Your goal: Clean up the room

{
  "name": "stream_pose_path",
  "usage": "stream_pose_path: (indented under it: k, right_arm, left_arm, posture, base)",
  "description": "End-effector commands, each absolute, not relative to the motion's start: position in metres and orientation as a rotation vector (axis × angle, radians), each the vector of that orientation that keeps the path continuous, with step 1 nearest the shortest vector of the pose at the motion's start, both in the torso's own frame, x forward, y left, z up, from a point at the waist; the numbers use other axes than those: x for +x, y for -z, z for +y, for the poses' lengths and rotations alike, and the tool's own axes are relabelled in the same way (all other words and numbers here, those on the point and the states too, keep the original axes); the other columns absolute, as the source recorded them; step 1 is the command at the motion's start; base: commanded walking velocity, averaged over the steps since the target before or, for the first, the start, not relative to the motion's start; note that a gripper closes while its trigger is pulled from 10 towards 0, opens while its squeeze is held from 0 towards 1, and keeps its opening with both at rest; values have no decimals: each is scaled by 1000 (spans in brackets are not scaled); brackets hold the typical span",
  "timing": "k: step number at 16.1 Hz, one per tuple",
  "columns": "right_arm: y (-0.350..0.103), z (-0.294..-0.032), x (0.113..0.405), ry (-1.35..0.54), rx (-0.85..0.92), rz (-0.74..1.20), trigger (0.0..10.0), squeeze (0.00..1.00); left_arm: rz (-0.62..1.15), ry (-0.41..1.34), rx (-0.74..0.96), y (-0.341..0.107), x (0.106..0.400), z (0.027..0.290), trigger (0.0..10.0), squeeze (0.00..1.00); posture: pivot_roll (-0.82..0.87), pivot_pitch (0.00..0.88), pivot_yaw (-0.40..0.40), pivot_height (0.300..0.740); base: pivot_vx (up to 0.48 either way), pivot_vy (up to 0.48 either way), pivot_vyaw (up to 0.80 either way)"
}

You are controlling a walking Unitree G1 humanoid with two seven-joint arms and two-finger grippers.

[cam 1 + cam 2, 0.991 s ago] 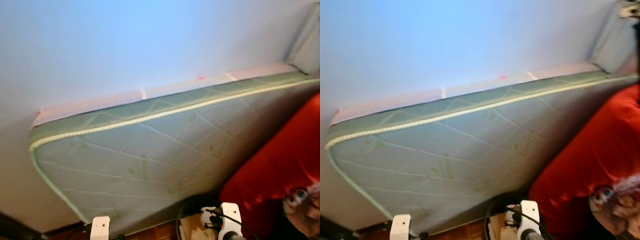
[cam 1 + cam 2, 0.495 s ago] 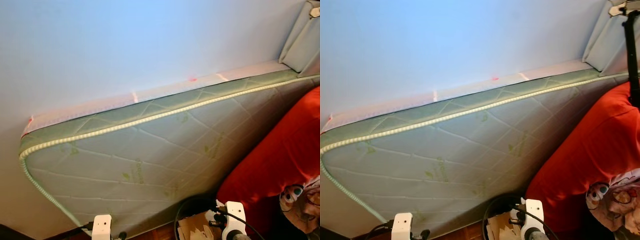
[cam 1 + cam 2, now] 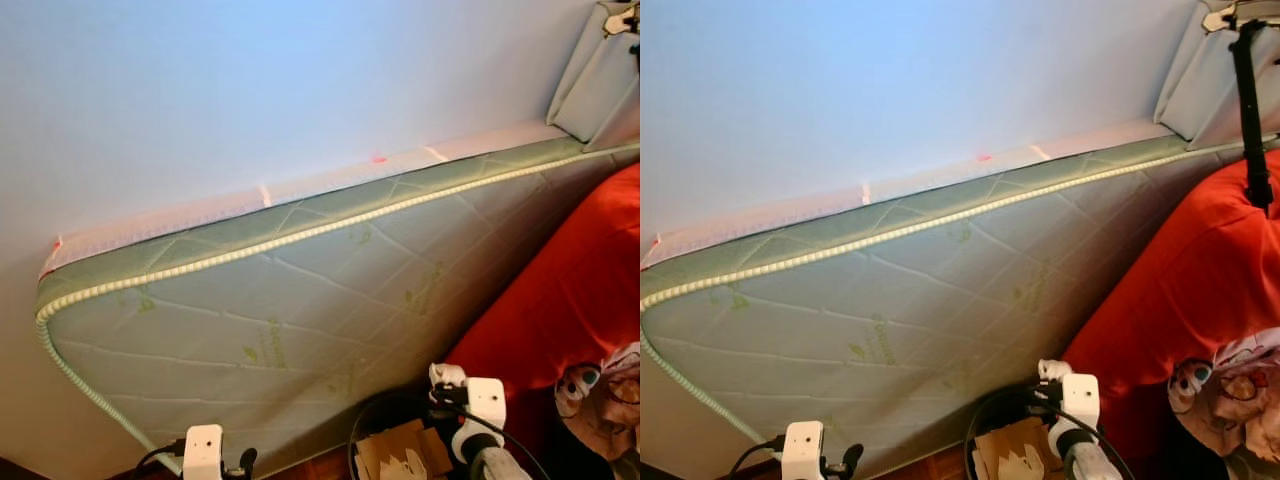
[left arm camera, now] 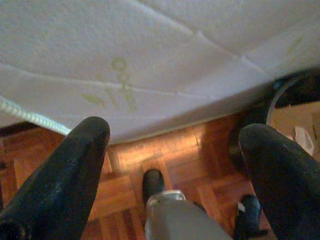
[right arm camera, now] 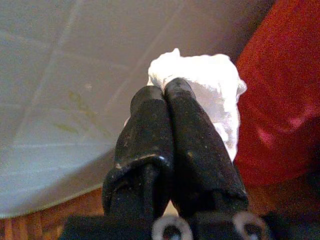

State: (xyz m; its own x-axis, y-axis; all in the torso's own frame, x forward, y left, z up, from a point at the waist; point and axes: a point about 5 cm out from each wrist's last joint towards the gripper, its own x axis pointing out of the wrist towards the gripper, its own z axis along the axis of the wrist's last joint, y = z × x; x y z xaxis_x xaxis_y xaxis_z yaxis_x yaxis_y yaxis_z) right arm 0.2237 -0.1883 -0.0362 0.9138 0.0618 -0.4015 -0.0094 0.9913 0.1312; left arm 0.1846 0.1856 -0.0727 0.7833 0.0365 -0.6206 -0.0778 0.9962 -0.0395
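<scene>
- Pinching a crumpled white tissue [image 5: 210, 95] between its clenched black fingers [image 5: 172, 150], the right end effector [image 5: 167, 90] holds the wad up near the quilted mattress [image 3: 300, 320] and the red cushion [image 3: 570, 300].
- From the head camera, the tissue [image 3: 447, 375] shows as a small white lump at about 5 o'clock, just above the white casing on the right wrist [image 3: 485, 400].
- Standing on its long edge, the pale green mattress leans against a light blue wall [image 3: 250, 90], its corded piping running from 8 o'clock up toward 2 o'clock.
- At 4 o'clock the red cushion rests against the mattress face, with a cartoon-printed fabric [image 3: 600, 390] beside it at the frame's edge.
- Torn brown cardboard [image 3: 400, 460] and the black bin holding it sit at 6 o'clock, at the mattress foot.
- The left end effector [image 4: 170, 145] hangs released, its two fingers [image 4: 65, 180] spread wide apart over wooden parquet floor [image 4: 190, 155], with nothing between them.
- A grey padded panel [image 3: 1210, 80] stands at 1 o'clock, with a black strap [image 3: 1248, 110] hanging in front of it.
</scene>
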Motion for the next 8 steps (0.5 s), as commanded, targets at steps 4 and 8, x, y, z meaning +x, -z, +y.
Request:
stream_pose_path:
  k: [4, 8]
  right_arm:
    - [28, -189, 217, -30, 141, 334, 10000, 0]
    - [31, -188, 202, -29, 146, 350, 10000, 0]
  left_arm:
    - [218, -84, 57, 5, 217, 209, 10000, 0]
    - [162, -105, 14, -1, 201, 206, 10000, 0]
  posture:
    - [-39, 0, -9, 740]
    - [-33, 0, -8, 740]
  base:
    - [0, 0, 0]
    - [0, 0, 0]
